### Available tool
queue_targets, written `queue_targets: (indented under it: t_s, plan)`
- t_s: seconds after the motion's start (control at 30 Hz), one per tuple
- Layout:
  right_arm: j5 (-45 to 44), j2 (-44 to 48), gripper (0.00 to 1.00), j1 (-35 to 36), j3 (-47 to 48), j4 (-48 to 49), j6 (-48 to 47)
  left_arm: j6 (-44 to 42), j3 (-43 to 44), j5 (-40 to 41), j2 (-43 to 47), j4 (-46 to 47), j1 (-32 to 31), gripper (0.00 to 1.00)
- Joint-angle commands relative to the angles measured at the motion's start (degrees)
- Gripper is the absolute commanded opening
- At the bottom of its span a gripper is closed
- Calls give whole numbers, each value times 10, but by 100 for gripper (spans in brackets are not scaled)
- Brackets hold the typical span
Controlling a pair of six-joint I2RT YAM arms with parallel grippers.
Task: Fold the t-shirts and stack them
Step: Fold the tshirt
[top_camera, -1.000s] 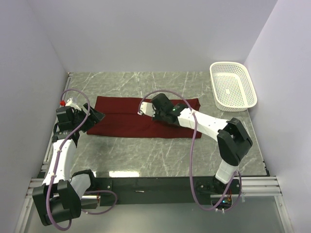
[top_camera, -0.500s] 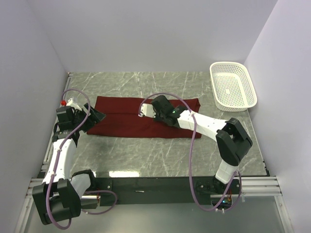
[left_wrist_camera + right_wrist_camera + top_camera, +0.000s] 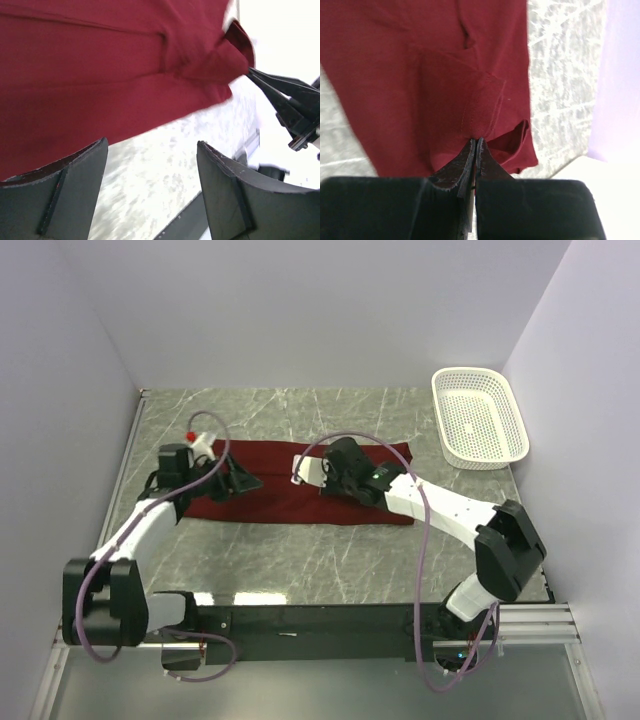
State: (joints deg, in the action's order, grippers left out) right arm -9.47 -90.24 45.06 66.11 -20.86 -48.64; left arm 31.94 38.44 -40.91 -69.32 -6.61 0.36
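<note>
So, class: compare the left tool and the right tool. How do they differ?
The left tool is open and holds nothing; the right tool is shut, pinching a fold of the t-shirt. The left hovers over the shirt's left part, the right near its middle. Both are black.

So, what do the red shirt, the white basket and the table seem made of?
The t-shirt looks like soft, matte knit cotton: it creases and shows stitched hems. The basket seems to be rigid white plastic, moulded as open mesh. The table looks like polished grey marble or an imitation: white veins, reflections.
</note>
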Motion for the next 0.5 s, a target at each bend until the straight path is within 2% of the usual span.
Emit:
queue_targets:
  t_s: [0.0, 0.27, 0.47]
  plan:
    - [53, 37, 0, -2, -19, 0, 3, -18, 56, -22, -33, 46, -54, 76]
    - [93, 37, 0, -6, -23, -14, 13, -28, 124, -24, -168, 131, -161, 74]
    - [129, 43, 0, -16, -25, -10, 22, -55, 172, -66, -260, 197, -193, 75]
